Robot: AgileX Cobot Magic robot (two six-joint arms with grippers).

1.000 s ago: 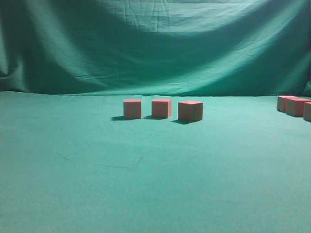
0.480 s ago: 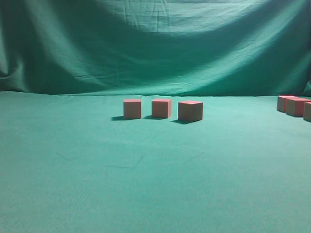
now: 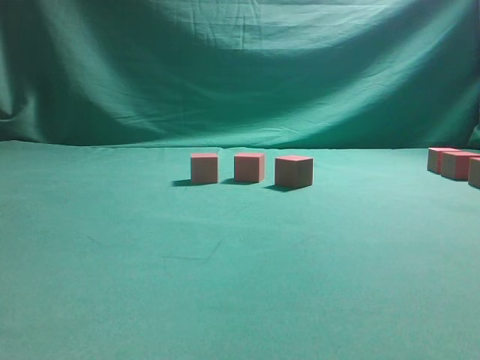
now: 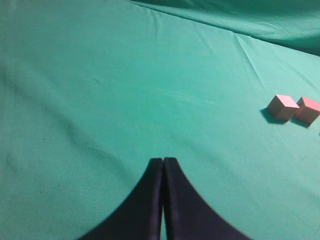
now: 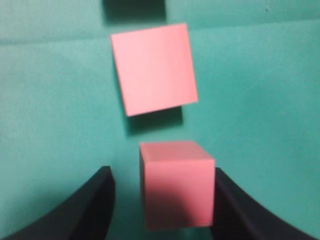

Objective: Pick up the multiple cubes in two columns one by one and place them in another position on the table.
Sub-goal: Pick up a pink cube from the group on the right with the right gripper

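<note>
Three cubes [image 3: 250, 169] unmoved, table [image 3: 225, 285] unchanged

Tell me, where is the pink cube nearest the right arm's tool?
In the right wrist view, the nearest cube sits between the open fingers of the right tool, on the green table, with a second cube just beyond it.

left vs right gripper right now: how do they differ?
The left gripper is shut, fingertips together; the right gripper is open. The left gripper has only bare table ahead, two cubes off to its side; the right gripper brackets a cube, contact unclear. Both have dark fingers.
</note>
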